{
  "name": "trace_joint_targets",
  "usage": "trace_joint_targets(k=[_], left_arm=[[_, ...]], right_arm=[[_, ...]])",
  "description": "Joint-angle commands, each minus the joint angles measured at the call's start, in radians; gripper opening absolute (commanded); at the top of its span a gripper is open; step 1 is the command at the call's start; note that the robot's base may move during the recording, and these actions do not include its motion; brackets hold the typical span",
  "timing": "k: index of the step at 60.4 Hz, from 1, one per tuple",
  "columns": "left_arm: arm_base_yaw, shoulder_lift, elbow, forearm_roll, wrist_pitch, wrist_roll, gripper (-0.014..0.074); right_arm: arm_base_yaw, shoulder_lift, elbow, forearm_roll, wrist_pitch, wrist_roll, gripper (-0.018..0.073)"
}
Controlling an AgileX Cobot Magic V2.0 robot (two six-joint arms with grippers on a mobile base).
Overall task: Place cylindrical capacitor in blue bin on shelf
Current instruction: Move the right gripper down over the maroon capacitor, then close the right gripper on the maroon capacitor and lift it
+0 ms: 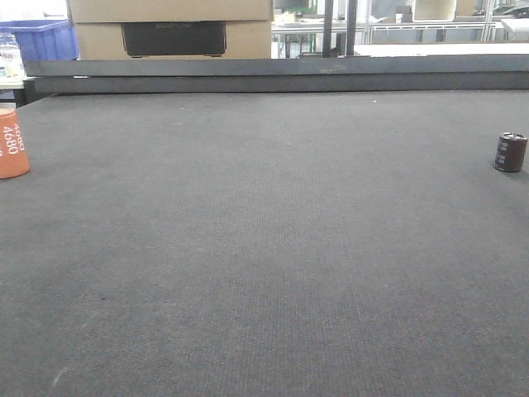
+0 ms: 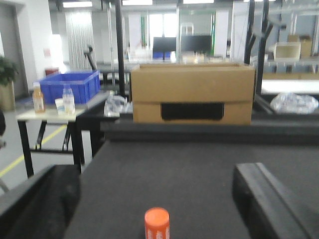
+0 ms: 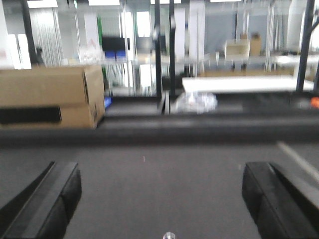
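Observation:
An orange cylindrical capacitor with white print stands upright at the mat's left edge. In the left wrist view the orange capacitor stands low in the middle, and my left gripper is open, its fingers wide to either side and clear of it. A dark brown cylindrical capacitor stands at the mat's right edge. My right gripper is open over the mat, with a small silver cap at the bottom edge between the fingers. The blue bin is in view at the far left.
The dark grey mat ends in a raised black ledge at the back. A cardboard box stands behind it. The blue bin and bottles sit on a side table at the far left.

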Motion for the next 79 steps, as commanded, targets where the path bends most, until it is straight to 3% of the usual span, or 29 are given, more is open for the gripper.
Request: trace_joint_targets(k=[1,7,16,31,50,62,79], left_arm=[[-0.002,0.048,-0.010,-0.017,0.003,0.004,0.0613],[-0.008,0.061,-0.010,-0.024,0.003,0.004,0.0611],[-0.033,0.061,-0.010,-0.024,0.003,0.004,0.0611],[-0.043,0.061,-0.010,-0.024,0.003,0.004,0.0611],[-0.043,0.061,-0.010,-0.024,0.003,0.004,0.0611],[-0.043,0.061,-0.010,-0.024,0.003,0.004,0.0611],[-0.042,0.061,-0.010,-0.024,0.003,0.004,0.0610]], right_arm=[[0.004,0.112,-0.006,-0.007,0.011,0.000,0.0568],[0.004,0.260,-0.004,-0.009,0.031,0.000,0.0568],[0.005,0.474,0.031,-0.019,-0.111,0.000,0.0568],[0.005,0.783,0.123,-0.073,-0.567,0.000,0.0568],[0.004,1.205,0.110,-0.081,-1.191,0.000,0.0568],[0.004,1.399,0.024,-0.072,-1.264,0.000,0.0568],[-0.004,1.491,-0.091,-0.025,-1.266,0.000,0.0568]])
